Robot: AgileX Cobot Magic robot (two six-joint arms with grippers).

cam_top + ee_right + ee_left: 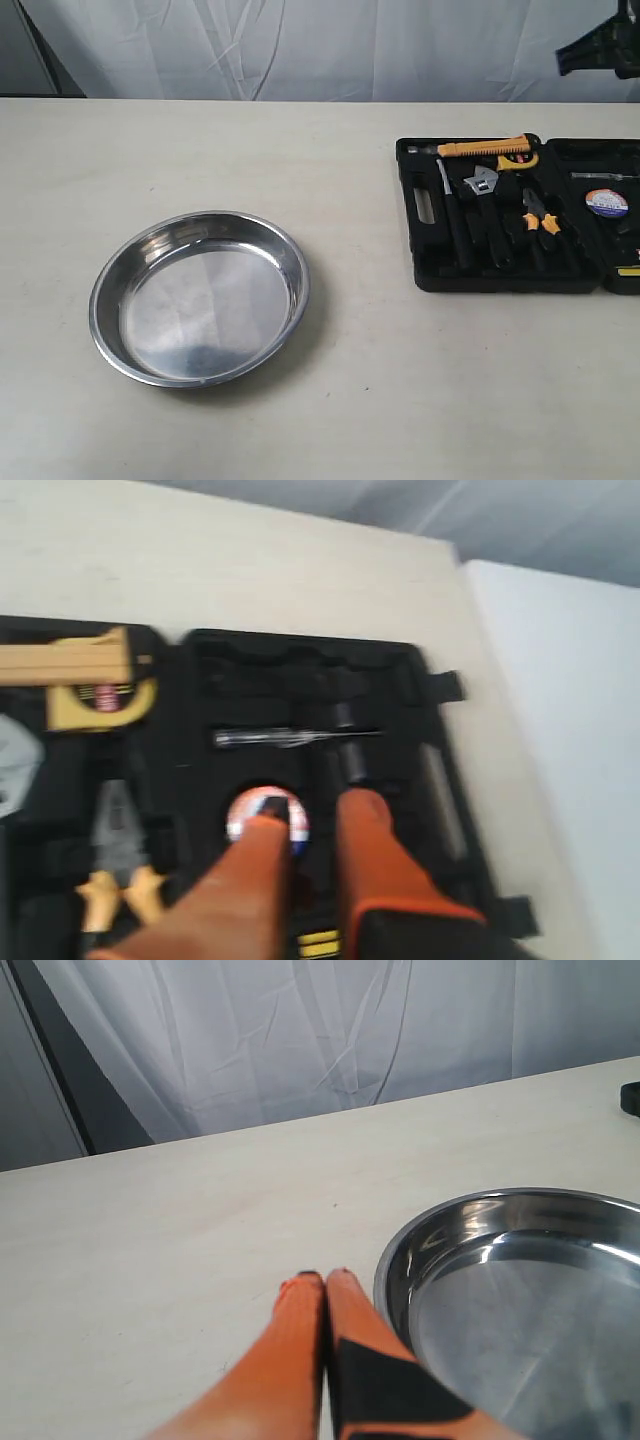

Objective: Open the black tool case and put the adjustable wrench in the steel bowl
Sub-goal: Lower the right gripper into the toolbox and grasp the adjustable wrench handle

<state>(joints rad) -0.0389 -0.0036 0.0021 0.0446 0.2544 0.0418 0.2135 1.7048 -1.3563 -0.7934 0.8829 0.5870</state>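
Wrench (481,186) in the case (300,665) — in the half away from right pincer (312,820) (narrowly parted, empty).

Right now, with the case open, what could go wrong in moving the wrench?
The adjustable wrench lies packed among other tools, near the orange-handled pliers, so the right claw may snag a neighbour. The steel bowl sits well apart from the black tool case; a weak grip might drop the wrench on the way.
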